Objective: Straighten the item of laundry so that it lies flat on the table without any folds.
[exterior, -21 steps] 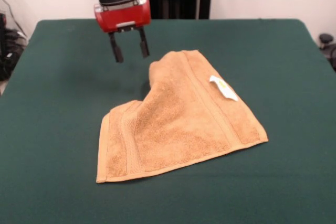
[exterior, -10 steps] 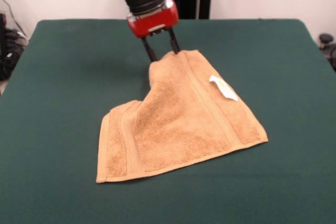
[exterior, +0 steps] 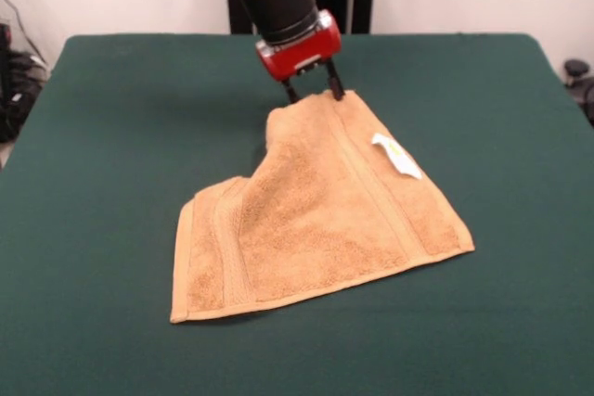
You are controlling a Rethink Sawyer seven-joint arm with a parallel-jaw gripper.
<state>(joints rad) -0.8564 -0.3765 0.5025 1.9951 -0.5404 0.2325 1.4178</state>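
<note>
Front view: jaws stand wide apart, straddling the terry towel's folded corner; closing shallow could slip off the hem.

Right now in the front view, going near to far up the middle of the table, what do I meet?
Bare green table → towel → gripper at the towel's far edge → more bare table behind it.
</note>
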